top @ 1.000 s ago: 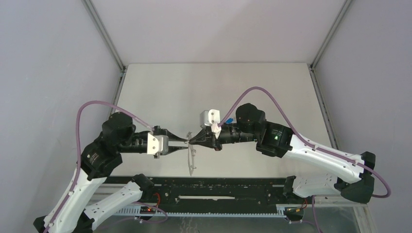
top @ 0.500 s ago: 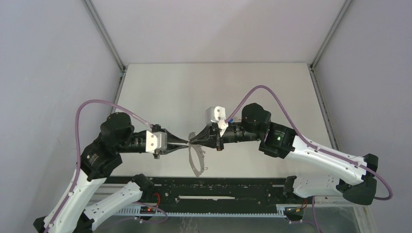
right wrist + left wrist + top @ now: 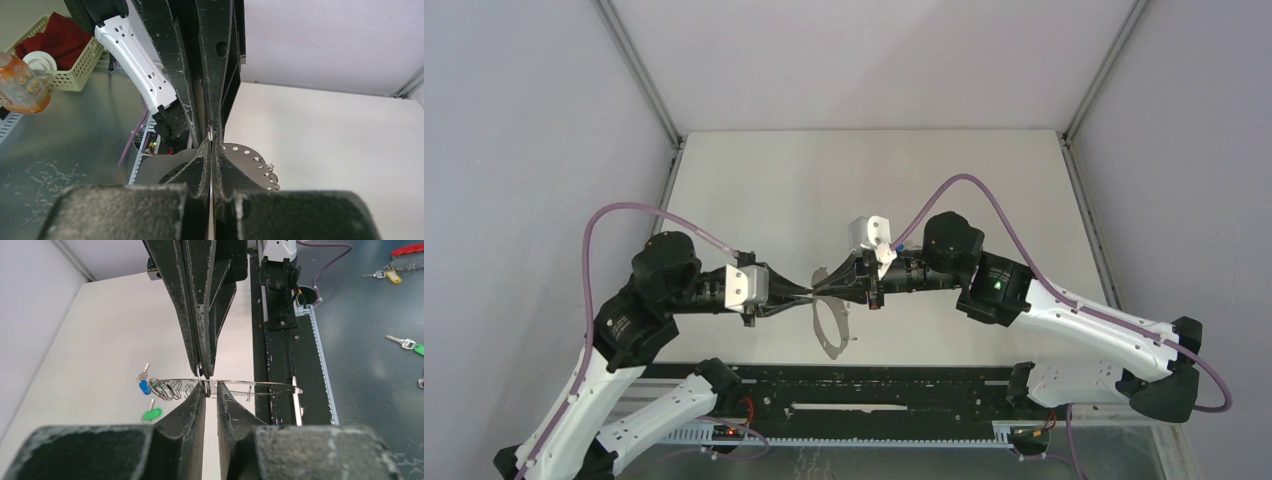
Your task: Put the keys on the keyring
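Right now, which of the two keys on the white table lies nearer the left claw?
The green-headed key; the blue-headed key lies just beyond it, towards the right claw.

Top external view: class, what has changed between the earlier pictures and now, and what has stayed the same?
The keyring, edge-on before, has swung round to show its open face. The right wrist rolled and drew slightly right; the left jaws narrowed. Both stay tip to tip, the right jaws shut on it.

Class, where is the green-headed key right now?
In the left wrist view, the green-headed key lies left of the left gripper, just below the blue-headed key.
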